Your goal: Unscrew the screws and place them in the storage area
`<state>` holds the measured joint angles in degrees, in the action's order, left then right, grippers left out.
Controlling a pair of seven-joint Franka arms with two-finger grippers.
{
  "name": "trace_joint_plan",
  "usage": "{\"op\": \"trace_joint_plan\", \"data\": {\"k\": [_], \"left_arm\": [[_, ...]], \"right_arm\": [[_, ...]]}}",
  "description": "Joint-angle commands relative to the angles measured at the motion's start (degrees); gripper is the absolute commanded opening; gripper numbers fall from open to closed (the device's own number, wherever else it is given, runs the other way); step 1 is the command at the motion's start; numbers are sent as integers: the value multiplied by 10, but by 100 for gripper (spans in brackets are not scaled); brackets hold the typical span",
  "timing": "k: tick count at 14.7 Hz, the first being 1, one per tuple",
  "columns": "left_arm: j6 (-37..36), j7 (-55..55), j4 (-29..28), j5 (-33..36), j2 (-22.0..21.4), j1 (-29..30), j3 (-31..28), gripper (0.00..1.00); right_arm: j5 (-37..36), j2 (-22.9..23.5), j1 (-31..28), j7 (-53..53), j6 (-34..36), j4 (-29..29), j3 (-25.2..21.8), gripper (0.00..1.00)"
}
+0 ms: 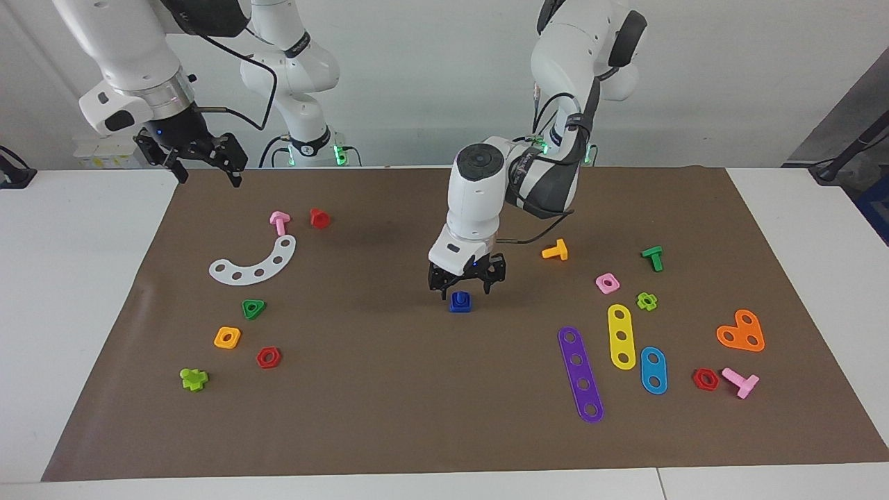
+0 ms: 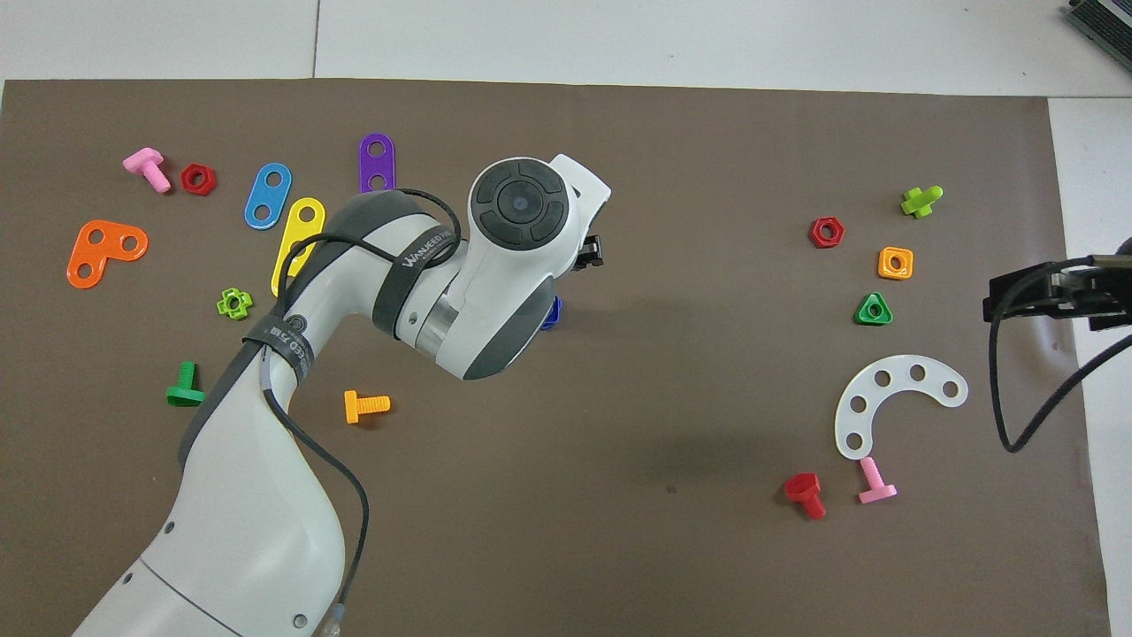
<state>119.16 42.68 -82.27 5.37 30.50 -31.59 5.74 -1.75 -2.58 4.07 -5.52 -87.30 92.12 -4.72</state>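
Observation:
The dark-blue screw (image 1: 460, 300) stands upright in a dark-blue square nut at the middle of the brown mat (image 1: 389, 403). My left gripper (image 1: 465, 290) hangs right over it, open, with its fingertips still well above the screw's top and no visible contact. In the overhead view the left arm's wrist covers the screw, so only a blue sliver (image 2: 554, 311) shows. My right gripper (image 1: 208, 179) waits open and empty above the mat's corner at the right arm's end. No storage area can be made out in either view.
An orange bolt (image 1: 555, 250), a pink square nut (image 1: 607, 282), a green bolt (image 1: 653, 257) and coloured strips (image 1: 580, 373) lie toward the left arm's end. A white curved strip (image 1: 255, 262), a red bolt (image 1: 319, 218) and nuts lie toward the right arm's end.

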Motion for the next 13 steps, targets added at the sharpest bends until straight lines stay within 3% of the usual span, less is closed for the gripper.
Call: {"op": "trace_joint_plan", "data": {"k": [1, 7, 13], "left_arm": [[47, 3, -17, 11, 9, -4, -3, 97], [82, -29, -60, 12, 10, -3, -2, 97], [81, -48, -61, 12, 21, -5, -2, 99]], "right_arm": [[4, -9, -6, 13, 6, 5, 4, 100], [5, -9, -6, 13, 6, 5, 4, 100], [4, -9, -6, 13, 6, 6, 4, 100]]}}
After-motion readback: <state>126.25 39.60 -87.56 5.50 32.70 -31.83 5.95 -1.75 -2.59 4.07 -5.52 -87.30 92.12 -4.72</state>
